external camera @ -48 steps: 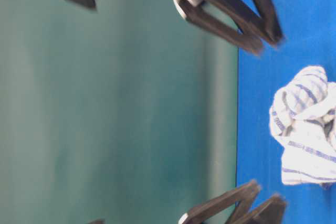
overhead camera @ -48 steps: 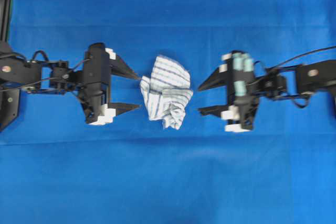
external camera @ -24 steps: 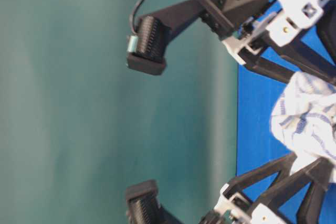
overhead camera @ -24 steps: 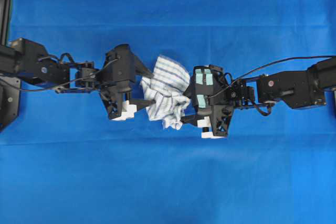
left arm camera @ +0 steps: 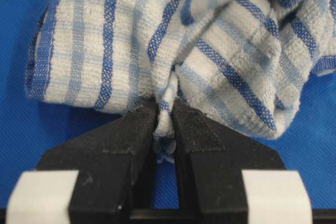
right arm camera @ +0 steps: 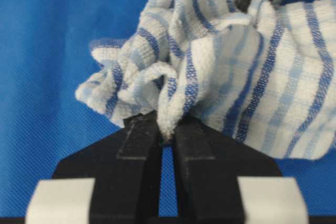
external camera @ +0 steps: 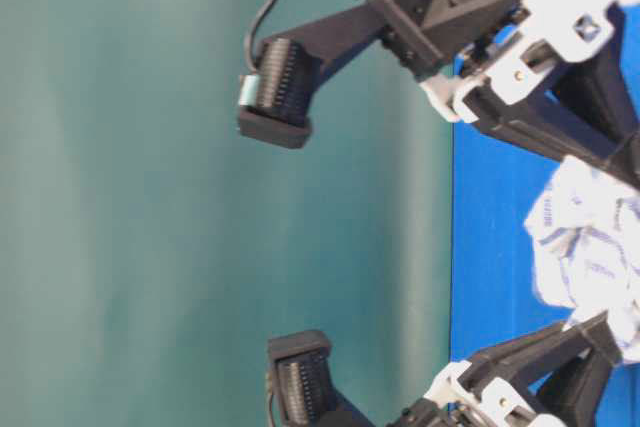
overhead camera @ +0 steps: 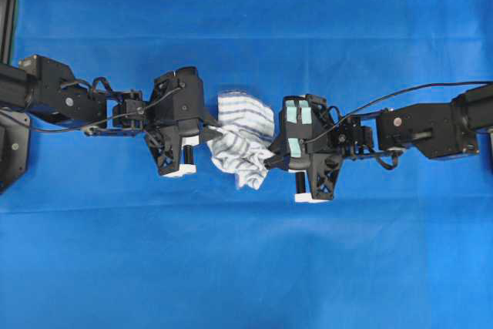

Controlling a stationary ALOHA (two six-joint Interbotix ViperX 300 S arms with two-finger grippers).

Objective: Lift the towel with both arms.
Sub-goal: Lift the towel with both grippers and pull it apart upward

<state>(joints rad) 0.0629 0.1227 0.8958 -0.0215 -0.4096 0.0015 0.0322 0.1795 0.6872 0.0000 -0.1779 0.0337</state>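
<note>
My left pincer point(left arm camera: 164, 124) is closed tight on a fold of the towel point(left arm camera: 210, 51); in the left wrist view its two black jaws pinch a thin ridge of the checked cloth between their tips. My right pincer point(right arm camera: 167, 129) is likewise closed on the towel point(right arm camera: 236, 77), its jaws nipping a rolled hem at the cloth's near side, and the tips of my other pincer show at the top of that view, biting the far side of the same cloth. From overhead, my left pincer point(overhead camera: 206, 124) grips the towel's point(overhead camera: 243, 136) left side and my right pincer point(overhead camera: 271, 161), the one with pale teal tabs, grips its right side, so the crumpled towel sits bunched between them. It lies near the middle of the desk, on the blue cloth point(overhead camera: 246, 267) that covers the desk from edge to edge. My two arms reach in from the left and right edges, roughly in one line
</note>
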